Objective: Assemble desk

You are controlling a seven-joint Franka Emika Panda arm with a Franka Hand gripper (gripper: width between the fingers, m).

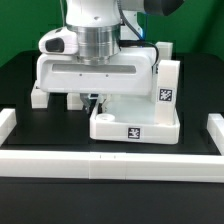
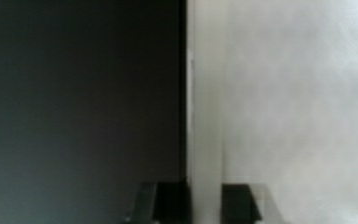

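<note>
The white desk tabletop (image 1: 135, 122) lies on the black table, a tag on its front wall. One white square leg (image 1: 167, 90) with a tag stands upright at its corner on the exterior view's right. My gripper (image 1: 93, 102) hangs under the big white hand at the tabletop's edge on the exterior view's left. In the wrist view the gripper (image 2: 201, 192) has a dark finger (image 2: 160, 203) on each side of the tabletop's thin white rim (image 2: 201, 120), closed against it. Another white leg (image 1: 38, 97) lies at the exterior view's left, partly hidden by the hand.
Low white border rails run along the front (image 1: 100, 160), the exterior view's left (image 1: 8, 125) and its right (image 1: 214, 130). The hand hides the table behind it.
</note>
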